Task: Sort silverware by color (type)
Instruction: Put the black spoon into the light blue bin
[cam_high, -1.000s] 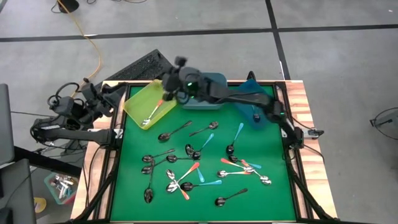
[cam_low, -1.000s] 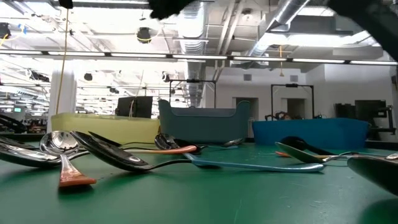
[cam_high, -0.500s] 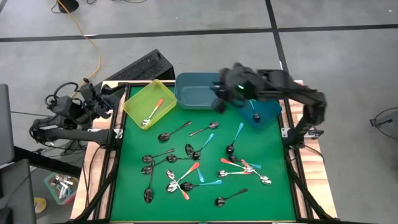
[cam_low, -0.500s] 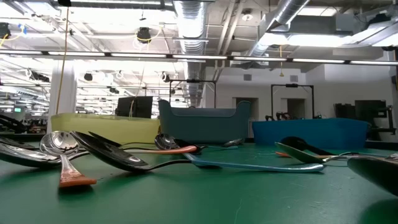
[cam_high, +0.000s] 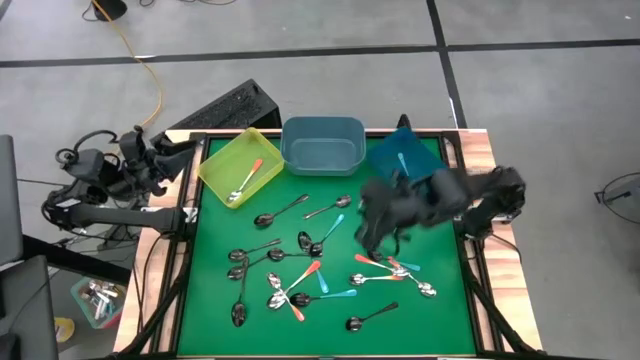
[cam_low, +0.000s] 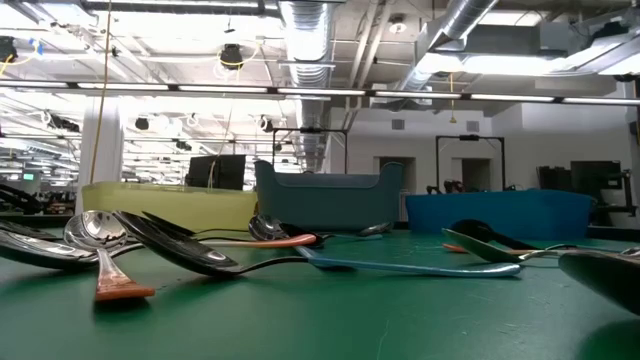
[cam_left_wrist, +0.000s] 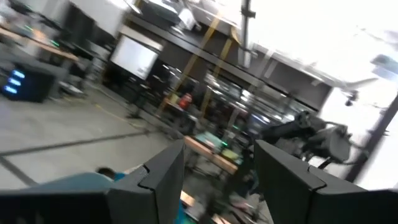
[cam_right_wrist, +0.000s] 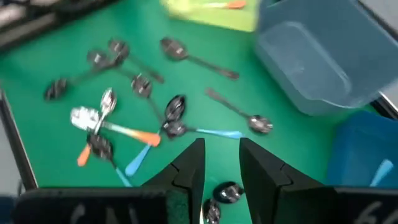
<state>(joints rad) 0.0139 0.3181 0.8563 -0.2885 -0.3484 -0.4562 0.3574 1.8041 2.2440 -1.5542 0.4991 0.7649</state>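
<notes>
Spoons (cam_high: 300, 270), roughly twenty, scattered loose over the green mat (cam_high: 210, 300), most between centre and 6 o'clock in the high view. Handles orange, teal or plain metal; several overlap in small tangles.

Yellow bin (cam_high: 240, 166), at 11 o'clock on the mat: holds one orange spoon (cam_high: 246, 180) lying aslant.

Grey-blue bin (cam_high: 322, 145), at 12 o'clock, touching the yellow bin: nothing seen inside.

Blue bin (cam_high: 405, 160), at 1 o'clock, beside the grey-blue one: one teal spoon (cam_high: 403, 166) inside, partly hidden by the right arm.

Right gripper (cam_right_wrist: 219, 163): over the mat at about 3 o'clock from centre, blurred in the high view, above the teal and orange spoons lying there. Fingers (cam_right_wrist: 189, 168) stand apart with a narrow gap; nothing between them. Its wrist view looks down on the pile, with a teal-handled spoon (cam_right_wrist: 205, 130) just ahead of the fingertips and an orange-handled one (cam_right_wrist: 118, 127) beyond it.

Left gripper (cam_left_wrist: 214, 180): off the mat at 9 o'clock, beyond the table edge, pointing out into the room. Fingers (cam_left_wrist: 158, 177) spread, holding nothing.

Low view: spoons in the near ground, an orange handle (cam_low: 118, 290) at 8 o'clock, a long teal handle (cam_low: 410, 265) across the middle; all three bins in a row behind them. Neither arm appears in this view.
</notes>
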